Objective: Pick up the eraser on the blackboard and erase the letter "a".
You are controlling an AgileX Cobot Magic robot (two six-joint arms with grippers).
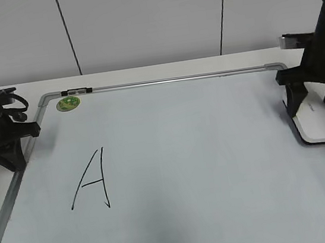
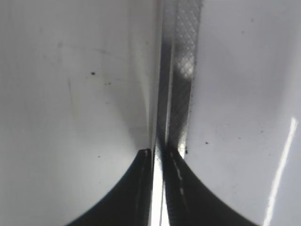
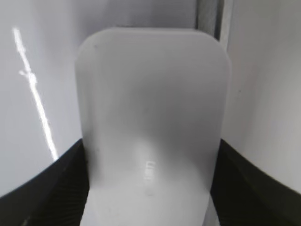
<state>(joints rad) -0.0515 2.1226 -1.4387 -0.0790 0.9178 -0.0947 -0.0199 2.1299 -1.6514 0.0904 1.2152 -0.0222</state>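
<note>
The white eraser (image 1: 319,125) lies flat at the right edge of the whiteboard (image 1: 191,153), partly over its grey frame. My right gripper (image 1: 312,108) straddles it, a finger against each long side. In the right wrist view the eraser (image 3: 150,84) fills the space between the fingers of the gripper (image 3: 151,145). My left gripper (image 1: 12,160) is shut and empty at the board's left frame, which shows in the left wrist view (image 2: 181,70) just past the fingertips (image 2: 157,153). No lowercase "a" shows anywhere on the board.
A tall black capital "A" (image 1: 92,178) is drawn on the left part of the board. A round green magnet (image 1: 68,103) sits near the far left corner, with a small black item (image 1: 76,91) on the frame above it. White table surrounds the board.
</note>
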